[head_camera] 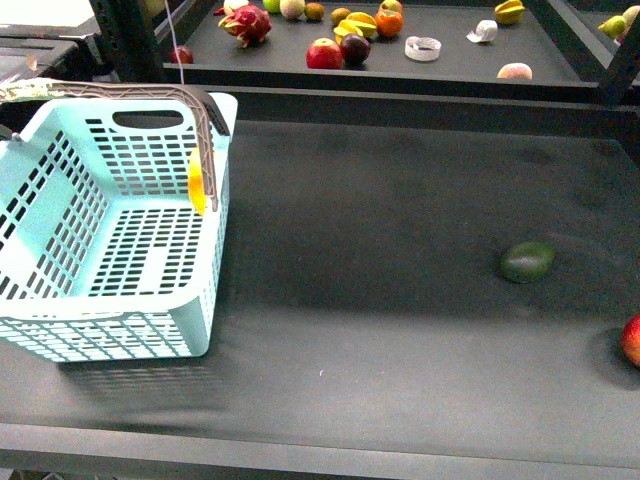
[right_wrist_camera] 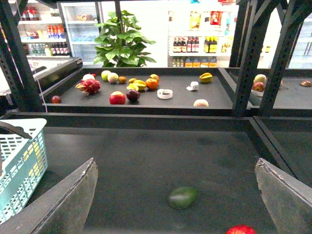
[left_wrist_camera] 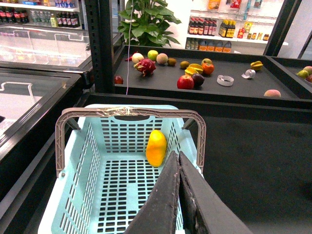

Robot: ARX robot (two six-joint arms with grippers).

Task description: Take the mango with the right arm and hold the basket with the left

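Mango [left_wrist_camera: 156,147] is already lying in the basket [left_wrist_camera: 73,195], ahead of the clenched left gripper [left_wrist_camera: 179,195]; right gripper [right_wrist_camera: 175,195] is gaping, empty—stay clear.

A shop is showing here: stocked bottle shelves [left_wrist_camera: 214,27], a glass-doored drinks fridge [right_wrist_camera: 80,34], loose fruit [right_wrist_camera: 117,97] lying on dark display shelving [right_wrist_camera: 146,100].
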